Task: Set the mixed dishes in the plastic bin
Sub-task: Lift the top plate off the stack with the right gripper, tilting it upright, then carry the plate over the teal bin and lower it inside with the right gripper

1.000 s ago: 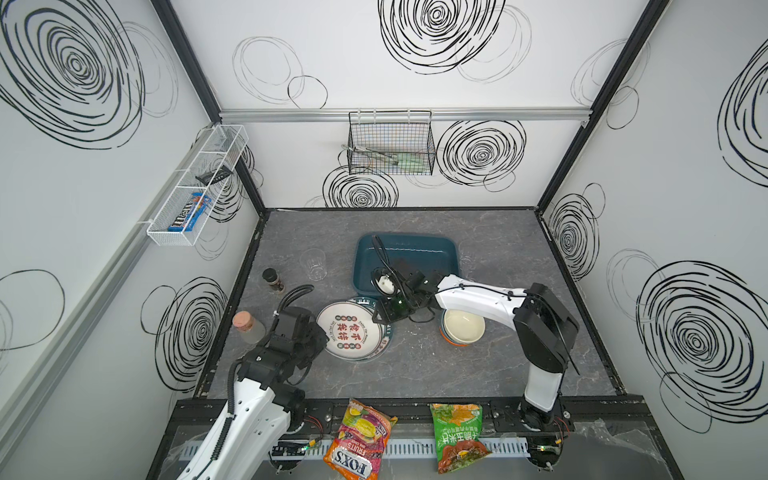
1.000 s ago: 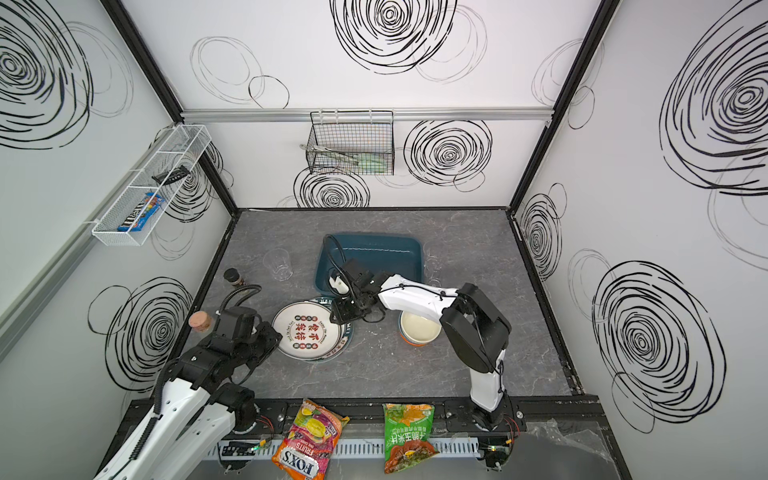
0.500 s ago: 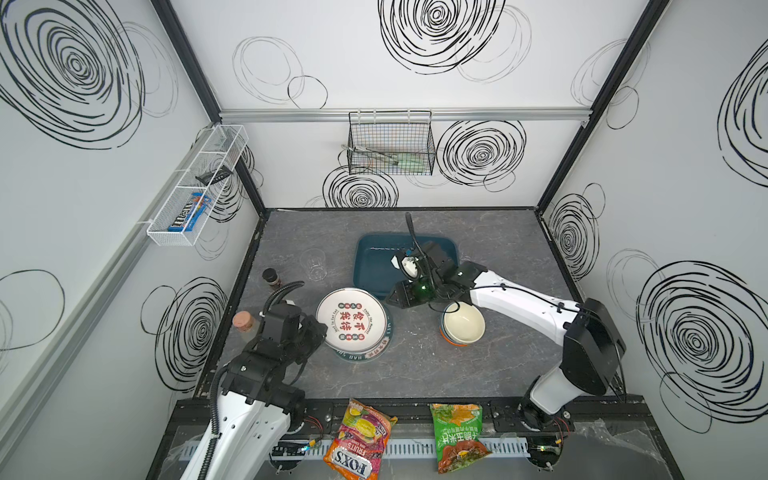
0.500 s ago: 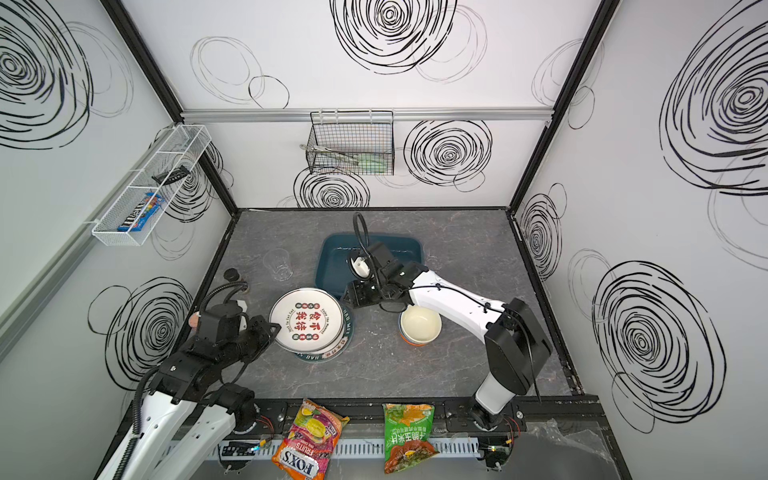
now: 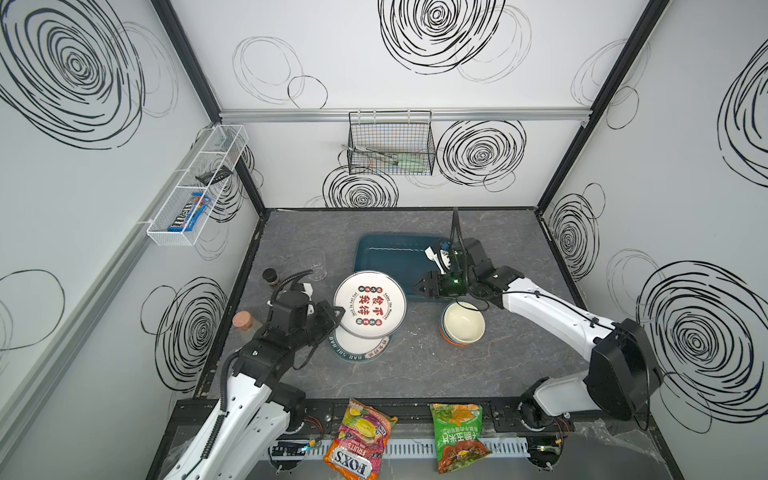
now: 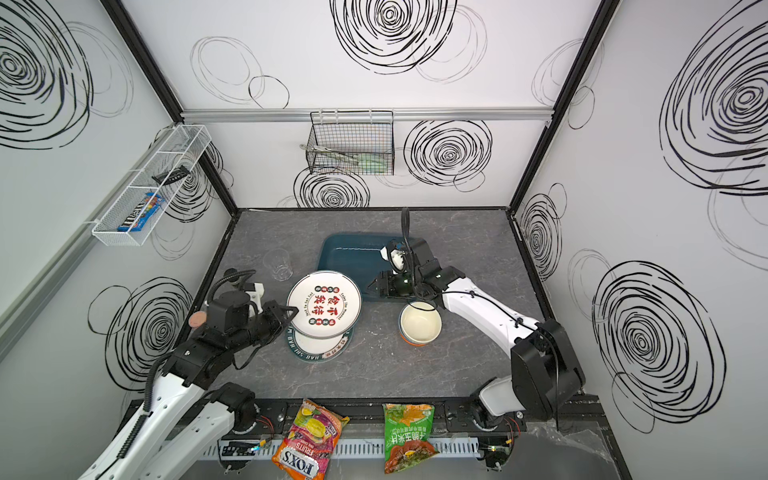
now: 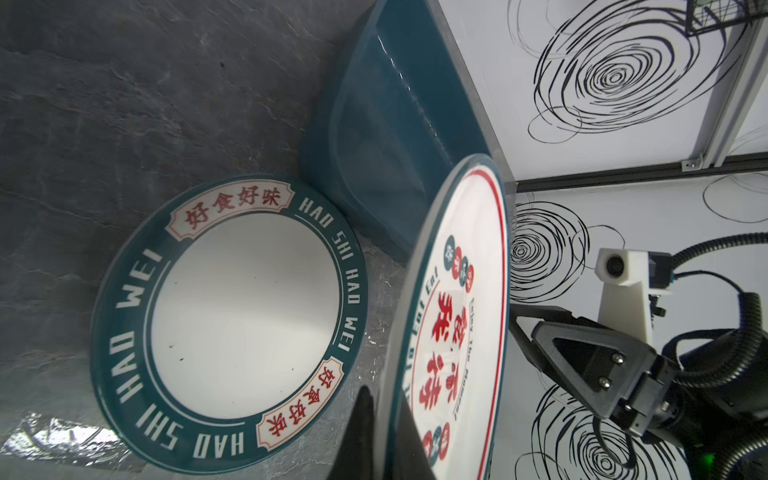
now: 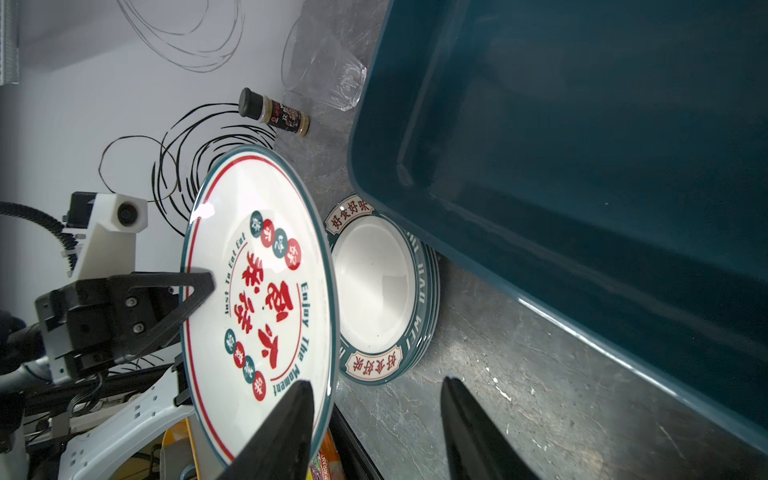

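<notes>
White swirl-marked walls (image 5: pixel 353 62) enclose a grey stone-patterned tabletop (image 5: pixel 415 374); a black wire basket (image 5: pixel 390 145) hangs at the back.

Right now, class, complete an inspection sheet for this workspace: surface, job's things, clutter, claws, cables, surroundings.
Surface: grey stone-look tabletop, flat.
Job's things: dark teal rectangular plastic bin, no dishes seen inside; round white red-character plate lifted, tilted over teal-rimmed lettered plate; cream bowl nested in blue and orange bowls; clear faceted cup upright.
Clutter: dark-capped spice jar; cork-topped clear jar; two snack packets.
Claws: left claw shut on the lifted plate's rim; right claw open, empty.
Cables: black cable loops above right wrist.
Surroundings: black wire basket, white mesh basket on walls.
</notes>
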`<move>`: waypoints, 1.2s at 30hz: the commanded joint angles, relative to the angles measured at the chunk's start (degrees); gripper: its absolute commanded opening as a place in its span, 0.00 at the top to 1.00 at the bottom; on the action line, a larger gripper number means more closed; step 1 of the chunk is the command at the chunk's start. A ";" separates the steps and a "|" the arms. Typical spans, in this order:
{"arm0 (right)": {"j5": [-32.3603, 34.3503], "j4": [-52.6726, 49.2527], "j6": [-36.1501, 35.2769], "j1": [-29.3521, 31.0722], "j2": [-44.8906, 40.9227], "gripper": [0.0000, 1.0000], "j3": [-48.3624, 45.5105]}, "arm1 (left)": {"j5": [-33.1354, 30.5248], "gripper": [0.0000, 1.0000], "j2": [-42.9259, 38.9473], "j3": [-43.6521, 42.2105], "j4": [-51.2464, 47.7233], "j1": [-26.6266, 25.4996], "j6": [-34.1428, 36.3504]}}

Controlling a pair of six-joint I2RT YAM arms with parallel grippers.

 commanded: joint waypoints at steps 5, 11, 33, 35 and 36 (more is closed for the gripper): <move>-5.62 6.13 2.84 -2.67 -2.73 0.45 -2.20 | -0.27 1.00 5.06 2.08 15.14 -4.61 -1.77; -5.40 5.57 2.88 -3.97 -2.70 0.45 -2.72 | -0.04 1.00 8.60 2.97 19.88 -6.56 -2.36; -10.52 10.41 4.92 -6.15 -2.51 0.86 -3.95 | 3.09 0.95 13.33 1.18 29.65 -7.21 -4.89; -10.45 10.65 4.85 -6.20 -2.57 0.93 -3.95 | 2.89 0.88 13.34 0.94 29.65 -7.17 -4.90; -10.32 10.66 4.87 -6.25 -2.45 0.95 -3.72 | 2.85 0.82 13.39 0.84 29.48 -7.02 -4.85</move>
